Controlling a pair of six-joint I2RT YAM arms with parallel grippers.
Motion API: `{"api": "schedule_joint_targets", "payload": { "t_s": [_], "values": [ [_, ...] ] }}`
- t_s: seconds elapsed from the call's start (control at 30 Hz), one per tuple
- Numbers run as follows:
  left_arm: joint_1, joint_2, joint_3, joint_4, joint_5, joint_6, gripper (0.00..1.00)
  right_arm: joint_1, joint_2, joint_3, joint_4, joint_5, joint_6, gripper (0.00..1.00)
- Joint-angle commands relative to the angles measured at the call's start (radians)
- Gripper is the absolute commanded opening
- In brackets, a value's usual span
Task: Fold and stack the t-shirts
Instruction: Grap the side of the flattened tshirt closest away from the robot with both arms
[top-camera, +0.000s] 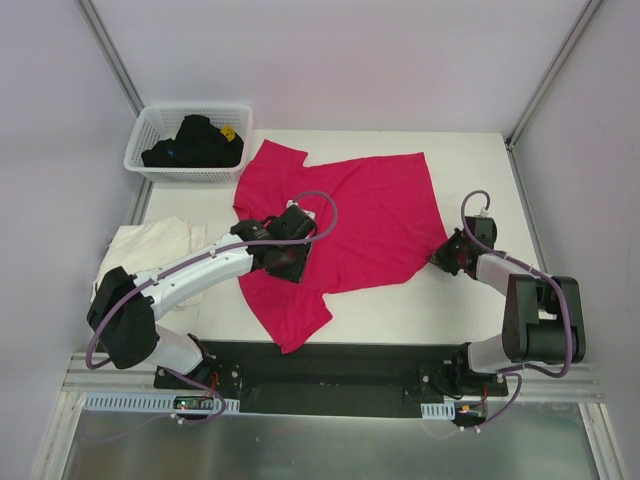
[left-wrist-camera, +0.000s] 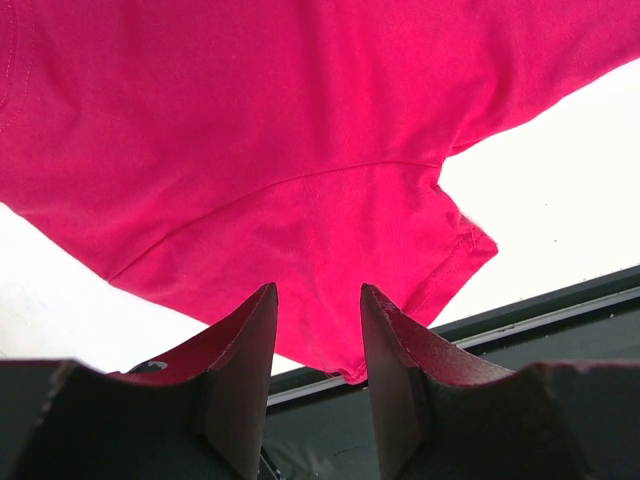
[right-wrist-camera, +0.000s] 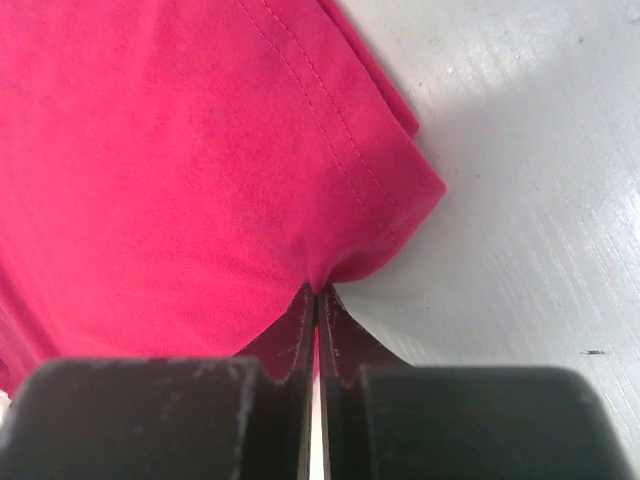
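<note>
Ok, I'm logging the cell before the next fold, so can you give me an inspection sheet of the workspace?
Surface: plain white table.
Job's things: magenta t-shirt spread mid-table; cream t-shirt folded at left edge.
Clutter: white basket of dark clothes, far left corner.
Grippers: left pincer open above magenta cloth; right pincer shut on its edge.
Cables: purple loops on both arms.
Surroundings: pale walls, metal posts.
</note>
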Motion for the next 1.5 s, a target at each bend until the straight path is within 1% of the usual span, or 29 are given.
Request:
{"api": "schedule_joint_targets", "payload": {
  "t_s": [0.0, 0.2, 0.23, 0.37, 0.77, 0.93, 0.97, 1.07, 1.1, 1.27, 1.3, 1.4, 1.47],
  "values": [
    [-0.01, 0.01, 0.022, -0.016, -0.018, 0.03, 0.38, -0.004, -0.022, 0.024, -0.017, 0.003, 0.01, 0.01],
    [-0.008, 0.024, 0.014, -0.008, -0.015, 0.03, 0.38, 0.025, -0.032, 0.094, -0.051, 0.003, 0.021, 0.01],
    [-0.008, 0.027, 0.013, -0.005, -0.013, 0.03, 0.38, 0.045, -0.03, 0.108, -0.078, 0.009, 0.021, 0.01],
    [-0.008, 0.03, 0.011, 0.007, -0.012, 0.038, 0.38, 0.103, 0.004, 0.181, -0.091, 0.029, 0.025, 0.01],
    [-0.008, 0.041, 0.0, 0.013, -0.025, 0.036, 0.38, 0.206, 0.211, 0.346, -0.091, 0.009, 0.05, 0.01],
    [-0.006, 0.032, -0.006, 0.013, -0.036, 0.025, 0.38, 0.243, 0.312, 0.453, -0.105, -0.019, 0.053, 0.01],
    [-0.008, 0.033, -0.007, 0.015, -0.036, 0.025, 0.38, 0.255, 0.326, 0.468, -0.109, -0.017, 0.051, 0.02],
    [-0.006, 0.036, -0.009, 0.015, -0.038, 0.024, 0.38, 0.275, 0.372, 0.522, -0.128, -0.016, 0.048, 0.12],
    [-0.006, 0.039, -0.007, 0.015, -0.038, 0.025, 0.38, 0.278, 0.385, 0.531, -0.134, -0.014, 0.047, 0.17],
    [-0.006, 0.047, 0.005, 0.018, -0.039, 0.041, 0.38, 0.283, 0.381, 0.55, -0.149, -0.005, 0.041, 0.28],
    [-0.006, 0.049, 0.008, 0.021, -0.038, 0.042, 0.38, 0.283, 0.376, 0.553, -0.158, -0.002, 0.035, 0.32],
    [-0.006, 0.05, 0.003, 0.033, -0.03, 0.048, 0.38, 0.282, 0.353, 0.573, -0.19, 0.01, 0.019, 0.36],
    [-0.008, 0.049, -0.001, 0.038, -0.024, 0.048, 0.38, 0.282, 0.326, 0.579, -0.197, 0.027, 0.016, 0.36]
  ]
}}
